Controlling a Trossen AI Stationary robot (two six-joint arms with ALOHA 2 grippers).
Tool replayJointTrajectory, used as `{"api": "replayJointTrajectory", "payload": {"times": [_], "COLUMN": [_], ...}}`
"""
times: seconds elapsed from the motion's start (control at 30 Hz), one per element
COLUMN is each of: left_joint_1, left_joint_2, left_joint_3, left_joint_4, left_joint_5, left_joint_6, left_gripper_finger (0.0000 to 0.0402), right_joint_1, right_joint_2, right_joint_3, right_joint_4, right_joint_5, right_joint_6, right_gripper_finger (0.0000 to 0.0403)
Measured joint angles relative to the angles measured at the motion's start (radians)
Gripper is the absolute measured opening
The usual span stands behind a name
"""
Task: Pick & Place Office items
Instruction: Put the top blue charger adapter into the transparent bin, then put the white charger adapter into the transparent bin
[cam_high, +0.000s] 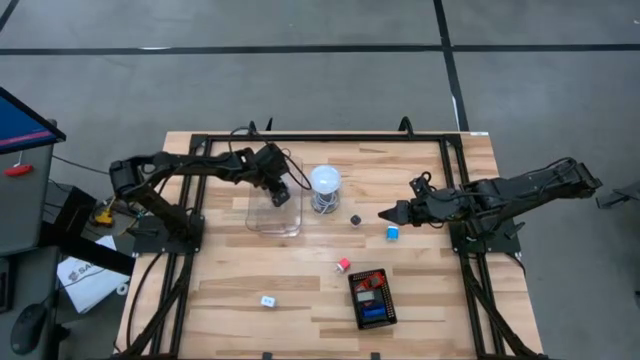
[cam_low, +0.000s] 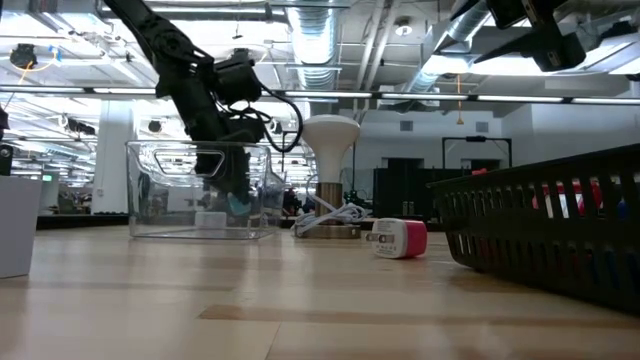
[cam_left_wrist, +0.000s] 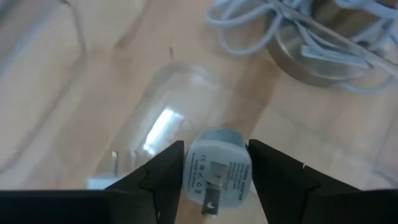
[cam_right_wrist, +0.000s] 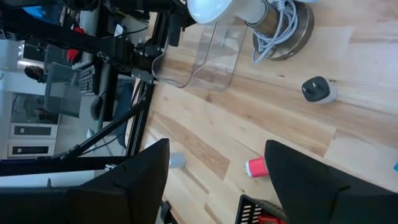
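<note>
Wooden tabletop, big open hall behind w/ ceiling ducts. From my seat: left gripper (cam_left_wrist: 214, 180) sits inside the clear box (cam_high: 273, 215), jaws partway apart w/ a white plug adapter (cam_left_wrist: 217, 174) between the fingers (cam_left_wrist: 158, 180); can't tell if it's gripped or just let go. Right gripper (cam_high: 385, 213) hovers over bare wood beside the blue block (cam_high: 392, 232), jaws wide, nothing in them.

Handling, my guess: these pieces are light, rigid plastic, smooth so a bit slippery, not fragile. Best grabbed across the flat sides, not by the prongs; the small ones may skid if nudged.

Count on the table: 1 white adapter at the left gripper, 1 dark adapter (cam_high: 355, 219), 1 blue block, 1 red-and-white adapter (cam_high: 343, 265), 1 white block (cam_high: 268, 300) on the wood, 1 more white adapter in the clear box. Black tray (cam_high: 385, 318) holds red and blue bits, count unclear. 1 lamp (cam_high: 325, 185) w/ coiled cord next to the box.
</note>
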Motion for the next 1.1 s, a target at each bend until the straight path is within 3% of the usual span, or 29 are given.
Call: {"api": "replayJointTrajectory", "payload": {"times": [0.27,0.47,0.7,0.8,0.87,0.97,1.1], "left_joint_1": [0.026,0.022,-0.031,-0.103,-0.179,-0.320,-0.538], "left_joint_2": [-0.049,-0.179,-0.395,-0.485,-0.541,-0.611,-0.655], "left_joint_3": [0.000,0.000,0.001,0.001,0.001,0.001,0.000], "left_joint_4": [0.035,0.022,-0.103,-0.170,-0.214,-0.280,-0.320], "left_joint_5": [-0.001,0.012,0.210,0.354,0.389,0.379,0.293], "left_joint_6": [-0.001,-0.004,-0.010,-0.013,-0.034,-0.107,-0.270], "left_gripper_finger": [0.0175,0.0189,0.0199,0.0194,0.0189,0.0180,0.0161], "right_joint_1": [0.002,0.002,0.002,0.002,0.002,0.002,0.002], "right_joint_2": [0.000,0.000,0.000,0.001,0.001,0.001,0.001], "right_joint_3": [0.000,0.000,0.000,0.000,0.000,0.000,0.000], "right_joint_4": [0.012,0.016,0.015,0.015,0.015,0.016,0.024], "right_joint_5": [0.020,0.024,0.047,0.047,0.047,0.057,0.072], "right_joint_6": [-0.012,-0.017,-0.025,-0.025,-0.025,-0.027,-0.028], "right_gripper_finger": [0.0256,0.0256,0.0256,0.0256,0.0256,0.0256,0.0256]}}
